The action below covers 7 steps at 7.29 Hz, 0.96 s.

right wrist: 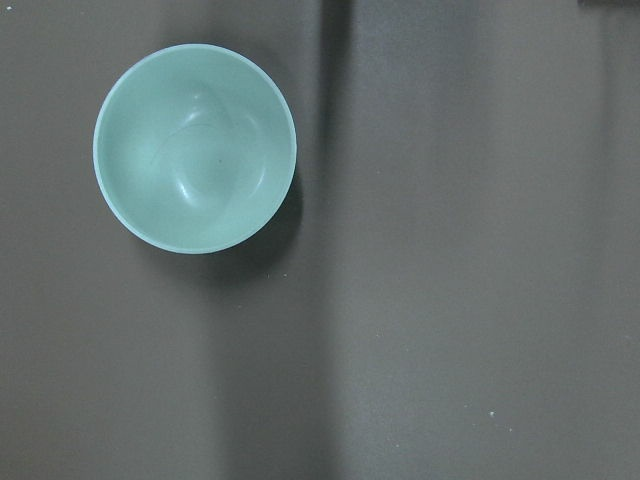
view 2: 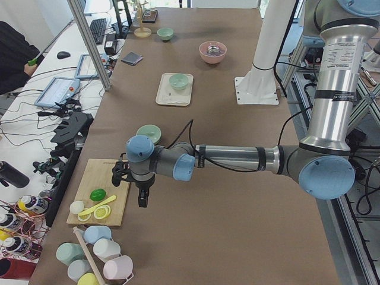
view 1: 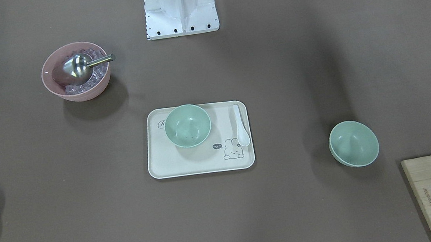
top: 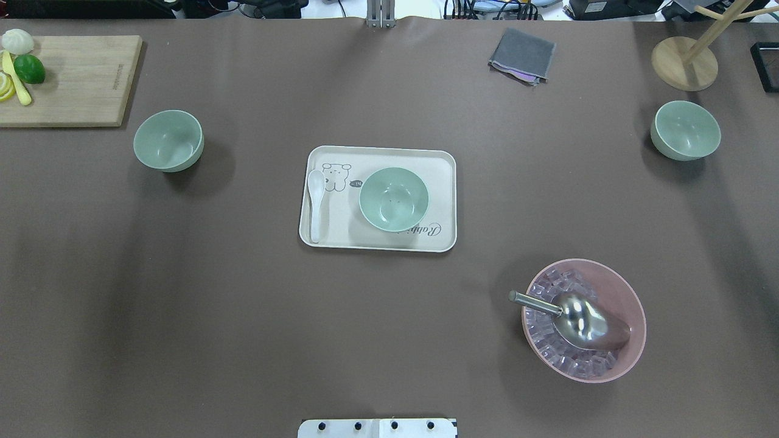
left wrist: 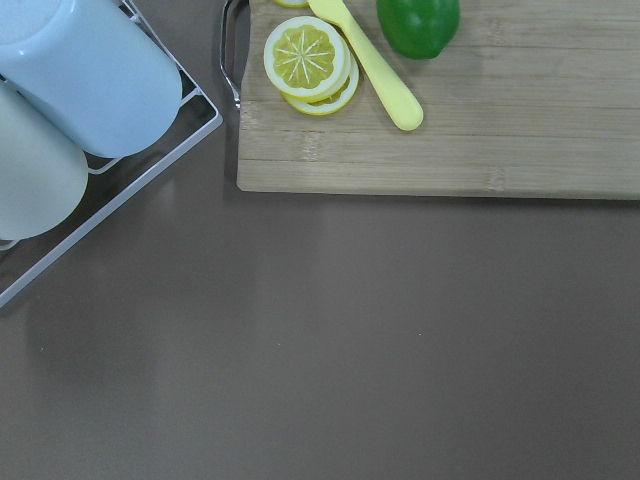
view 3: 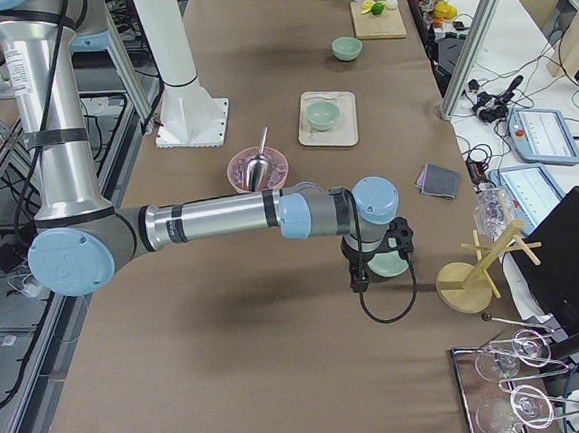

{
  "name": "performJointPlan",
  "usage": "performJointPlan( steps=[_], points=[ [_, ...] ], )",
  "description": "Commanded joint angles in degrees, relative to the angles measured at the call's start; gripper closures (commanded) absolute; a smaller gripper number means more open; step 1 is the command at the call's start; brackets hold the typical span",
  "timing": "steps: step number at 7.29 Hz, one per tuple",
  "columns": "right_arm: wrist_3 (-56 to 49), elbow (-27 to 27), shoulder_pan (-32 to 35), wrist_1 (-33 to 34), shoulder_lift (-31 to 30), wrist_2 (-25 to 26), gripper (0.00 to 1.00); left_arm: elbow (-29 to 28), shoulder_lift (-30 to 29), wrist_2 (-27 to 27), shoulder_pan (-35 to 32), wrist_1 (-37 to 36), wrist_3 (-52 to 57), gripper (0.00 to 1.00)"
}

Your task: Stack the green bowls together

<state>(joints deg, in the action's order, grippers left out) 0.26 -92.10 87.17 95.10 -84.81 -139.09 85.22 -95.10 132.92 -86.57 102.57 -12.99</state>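
As my right claw (view 3: 358,281) is released, I should pinch the rim of the right-edge green bowl (right wrist: 195,148).

Pink bowl (top: 624,295) of ice cubes (top: 569,364) holds a metal scoop (top: 581,317); white spoon (top: 316,204) lies on the rabbit-print tray (top: 438,182); lime (top: 29,69) on cutting board (top: 79,85)

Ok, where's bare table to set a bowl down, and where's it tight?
Bare: the wide stretch between the tray and the left-side green bowl, and the one between the tray and the right-side green bowl, beyond the pink bowl. Crowded: the tray, with the middle green bowl and spoon, and the cutting board corner.
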Motion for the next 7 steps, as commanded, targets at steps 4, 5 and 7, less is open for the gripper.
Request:
performJointPlan(
  steps=[4,5,7],
  points=[
    [0.0,-0.01,0.01,0.0,0.08,-0.13,0.0,0.47,-0.18,0.06,0.0,0.08,-0.02,0.02],
    [-0.09,-1.05,0.01,0.0,0.34,-0.13,0.0,0.73,-0.18,0.15,0.0,0.17,0.06,0.02],
    [-0.09,-3.06,-0.07,0.0,0.35,-0.65,0.0,1.08,0.0,0.24,0.09,0.78,0.15,0.02]
  ],
)
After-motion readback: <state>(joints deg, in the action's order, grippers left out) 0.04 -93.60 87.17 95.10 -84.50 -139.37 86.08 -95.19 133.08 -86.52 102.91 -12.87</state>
